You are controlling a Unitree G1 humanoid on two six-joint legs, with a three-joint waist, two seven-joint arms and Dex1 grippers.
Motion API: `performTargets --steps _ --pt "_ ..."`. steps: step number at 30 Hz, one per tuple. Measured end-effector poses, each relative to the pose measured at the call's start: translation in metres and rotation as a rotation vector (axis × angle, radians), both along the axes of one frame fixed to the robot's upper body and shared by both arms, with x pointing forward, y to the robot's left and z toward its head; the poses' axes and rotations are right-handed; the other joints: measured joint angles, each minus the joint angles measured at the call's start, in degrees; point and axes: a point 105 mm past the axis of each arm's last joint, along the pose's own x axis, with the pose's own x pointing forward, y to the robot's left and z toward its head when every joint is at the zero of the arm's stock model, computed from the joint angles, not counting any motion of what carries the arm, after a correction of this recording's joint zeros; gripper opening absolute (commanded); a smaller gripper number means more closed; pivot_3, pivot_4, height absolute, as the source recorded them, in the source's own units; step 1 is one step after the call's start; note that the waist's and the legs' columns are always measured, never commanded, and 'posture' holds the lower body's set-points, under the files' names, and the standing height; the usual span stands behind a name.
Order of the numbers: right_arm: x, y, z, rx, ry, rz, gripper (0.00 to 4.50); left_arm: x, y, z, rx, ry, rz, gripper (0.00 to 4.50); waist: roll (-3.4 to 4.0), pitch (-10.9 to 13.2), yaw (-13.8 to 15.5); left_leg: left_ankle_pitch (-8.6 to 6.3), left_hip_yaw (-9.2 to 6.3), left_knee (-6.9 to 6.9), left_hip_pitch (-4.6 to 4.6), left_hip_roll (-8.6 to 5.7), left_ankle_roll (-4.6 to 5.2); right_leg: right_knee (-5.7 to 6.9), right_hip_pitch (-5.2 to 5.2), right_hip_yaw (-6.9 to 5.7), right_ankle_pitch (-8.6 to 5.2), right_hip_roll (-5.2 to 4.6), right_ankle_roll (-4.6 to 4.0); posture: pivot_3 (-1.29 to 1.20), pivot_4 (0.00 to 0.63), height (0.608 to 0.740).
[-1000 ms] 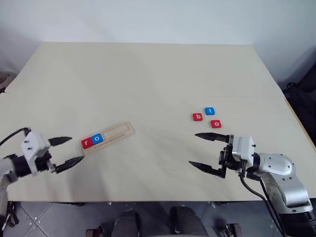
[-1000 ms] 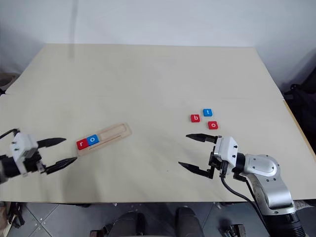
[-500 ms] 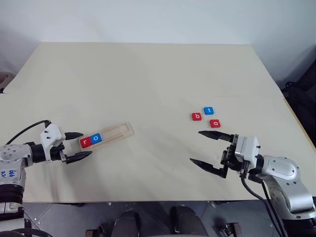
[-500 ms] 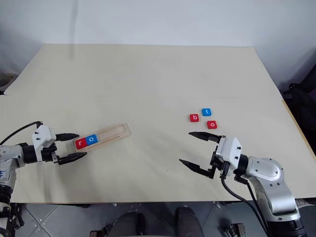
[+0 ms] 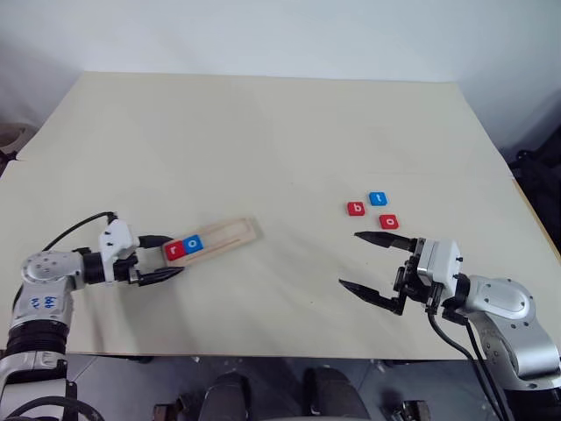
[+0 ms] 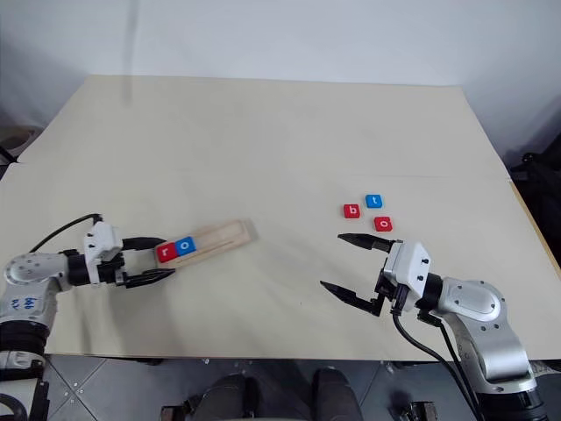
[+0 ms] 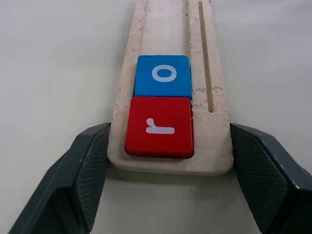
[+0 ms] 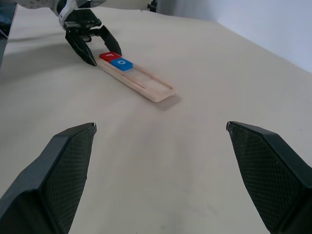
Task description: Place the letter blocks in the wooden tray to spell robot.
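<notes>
Fingers of our right gripper (image 5: 377, 263) stand spread wide over bare table (image 5: 263, 132), holding nothing. Our left gripper (image 7: 165, 161) is also spread, its fingertips flanking the near end of the wooden tray (image 7: 170, 29); contact is unclear. In the tray we see the red r block (image 7: 159, 126) touching the blue o block (image 7: 163, 75). Farther off lie the red o (image 5: 389, 222), red b (image 5: 355, 209) and blue t (image 5: 378, 198).
</notes>
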Motion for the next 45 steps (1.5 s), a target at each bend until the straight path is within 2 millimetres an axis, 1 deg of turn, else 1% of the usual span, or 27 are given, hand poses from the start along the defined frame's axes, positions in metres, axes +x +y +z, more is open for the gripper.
performTargets --steps 1,3,7,10,13,16,18,25,27,28,33,35,36,38,39,41,43,45 --pt "-0.002 -0.003 0.0 -0.005 0.0 -0.011 4.5 0.001 -0.013 0.004 0.003 -0.011 -0.048 3.41 0.0 0.0 0.13 -0.1 0.0 0.17 -0.06 0.02 0.0 0.01 0.0 -0.02 0.0 0.01 0.0 0.0 0.15 0.74" --pt "-0.006 -0.006 -0.001 -0.016 0.007 -0.021 4.5 0.004 -0.029 0.012 0.011 -0.031 -0.11 3.41 0.0 0.0 0.07 -0.11 0.0 0.19 -0.05 0.01 0.01 -0.01 0.02 -0.01 0.01 0.02 0.01 0.0 0.15 0.74" --pt "-0.021 -0.027 -0.014 -0.044 0.084 -0.099 4.5 0.016 -0.07 0.023 0.067 -0.061 -0.233 3.41 0.01 0.0 0.57 -0.11 0.02 0.23 -0.03 -0.03 0.02 -0.1 0.1 -0.01 0.02 0.06 0.04 0.0 0.15 0.74" --pt "-0.031 -0.038 -0.019 -0.051 0.116 -0.146 4.5 0.021 -0.092 0.021 0.106 -0.05 -0.301 3.41 0.01 0.0 0.3 -0.12 0.02 0.23 -0.01 -0.02 0.02 -0.15 0.12 0.0 0.02 0.11 0.07 0.0 0.15 0.74" --pt "-0.04 -0.044 -0.024 -0.061 0.142 -0.184 4.5 0.024 -0.112 0.015 0.131 -0.035 -0.353 3.41 0.02 0.0 0.08 -0.12 -0.02 0.23 0.03 0.0 0.02 -0.15 0.12 0.04 0.02 0.19 0.07 0.0 0.15 0.74" --pt "-0.048 -0.047 -0.027 -0.06 0.162 -0.214 4.5 0.024 -0.125 0.008 0.128 -0.014 -0.378 3.41 0.01 0.0 -0.13 -0.12 -0.03 0.23 0.04 0.01 0.02 -0.16 0.12 0.11 0.02 0.23 0.07 0.0 0.15 0.74" --pt "-0.051 -0.046 -0.028 -0.048 0.165 -0.226 4.5 0.024 -0.129 0.005 0.125 -0.001 -0.386 3.41 0.02 0.0 -0.12 -0.12 -0.03 0.23 0.06 0.01 0.02 -0.15 0.12 0.12 0.02 0.23 0.07 0.0 0.15 0.74" --pt "-0.05 -0.048 -0.028 -0.039 0.158 -0.264 4.5 0.024 -0.126 0.0 0.123 0.06 -0.36 3.41 0.02 0.0 0.08 -0.12 -0.06 0.23 0.06 0.0 0.02 -0.16 0.12 0.14 0.02 0.22 0.07 0.0 0.15 0.74" --pt "-0.049 -0.049 -0.027 -0.037 0.153 -0.27 4.5 0.023 -0.123 -0.002 0.126 0.077 -0.349 4.15 0.02 0.0 0.02 -0.12 -0.06 0.23 0.06 0.0 0.02 -0.15 0.12 0.14 0.02 0.22 0.07 0.0 0.15 0.74" --pt "-0.048 -0.049 -0.027 -0.036 0.149 -0.274 4.5 0.021 -0.121 -0.002 0.128 0.082 -0.347 4.42 0.02 0.0 -0.02 -0.12 -0.07 0.23 0.06 0.01 0.02 -0.14 0.12 0.14 0.02 0.22 0.07 0.0 0.15 0.74" --pt "-0.045 -0.05 -0.025 -0.02 0.137 -0.298 4.5 0.012 -0.12 -0.002 0.076 0.121 -0.366 4.47 0.02 -0.01 0.04 -0.12 -0.1 0.23 0.06 0.01 0.02 -0.14 0.12 0.15 0.02 0.21 0.07 0.0 0.15 0.74" --pt "-0.045 -0.051 -0.025 -0.007 0.133 -0.315 4.5 0.012 -0.119 0.002 0.034 0.11 -0.361 4.47 0.02 0.0 0.04 -0.12 -0.13 0.23 0.06 0.01 0.02 -0.13 0.12 0.15 0.02 0.21 0.07 0.0 0.15 0.74" --pt "-0.044 -0.053 -0.024 0.003 0.127 -0.332 4.5 0.013 -0.117 0.008 0.009 0.085 -0.36 4.47 0.03 0.0 0.05 -0.12 -0.14 0.23 0.06 0.01 0.02 -0.13 0.12 0.15 0.02 0.21 0.07 0.0 0.15 0.74" --pt "-0.043 -0.062 -0.021 0.002 0.111 -0.376 4.5 0.015 -0.106 0.024 -0.046 0.016 -0.349 4.47 0.03 -0.01 -0.05 -0.12 -0.15 0.23 0.07 0.01 0.02 -0.15 0.12 0.16 0.02 0.2 0.07 0.0 0.15 0.74" --pt "-0.043 -0.066 -0.02 -0.002 0.102 -0.39 4.5 0.015 -0.101 0.028 -0.055 -0.003 -0.342 4.47 0.03 -0.01 -0.06 -0.12 -0.14 0.23 0.07 0.01 0.02 -0.13 0.12 0.16 0.02 0.2 0.07 0.0 0.15 0.74" --pt "-0.043 -0.08 -0.021 -0.019 0.09 -0.438 4.5 0.014 -0.082 0.035 -0.068 -0.043 -0.318 4.47 0.06 -0.02 -0.1 -0.12 -0.12 0.22 0.09 0.01 0.01 -0.14 0.12 0.16 0.02 0.21 0.07 0.0 0.15 0.74" --pt "-0.045 -0.092 -0.025 -0.03 0.098 -0.482 4.5 0.011 -0.062 0.033 -0.063 -0.052 -0.277 4.47 0.11 -0.04 -0.07 -0.12 -0.11 0.2 0.1 0.01 0.02 -0.15 0.12 0.16 0.02 0.21 0.07 0.0 0.15 0.74" --pt "-0.048 -0.101 -0.028 -0.038 0.096 -0.517 4.5 0.008 -0.047 0.027 -0.05 -0.05 -0.245 4.47 0.11 -0.04 -0.05 -0.13 -0.09 0.2 0.1 0.01 0.02 -0.17 0.13 0.15 0.02 0.21 0.07 0.0 0.15 0.74"
